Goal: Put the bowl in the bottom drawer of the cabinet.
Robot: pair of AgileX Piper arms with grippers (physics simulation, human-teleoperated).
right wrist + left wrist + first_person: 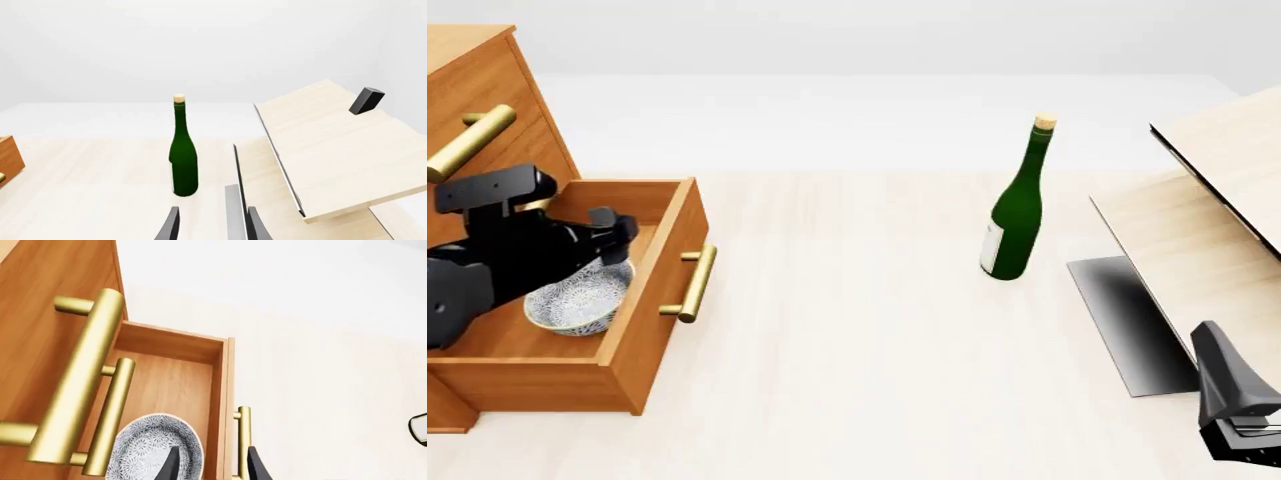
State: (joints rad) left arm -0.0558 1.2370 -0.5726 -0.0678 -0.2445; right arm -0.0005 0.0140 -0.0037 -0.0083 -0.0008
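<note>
The left gripper (212,465) is seen with its fingers parted over the bowl (578,298), nothing clamped between them. The bowl is set inside the pulled-out bottom drawer (657,290) of the cabinet (487,110). Well apart, a green bottle (1016,205) is stood upright; the right gripper (212,225) is held open and empty.

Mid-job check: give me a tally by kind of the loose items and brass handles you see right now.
Bowl: 1
Green bottle: 1
Brass handles: 3, counted in the left wrist view (upper, middle, bottom drawer's)
Total: 5
</note>
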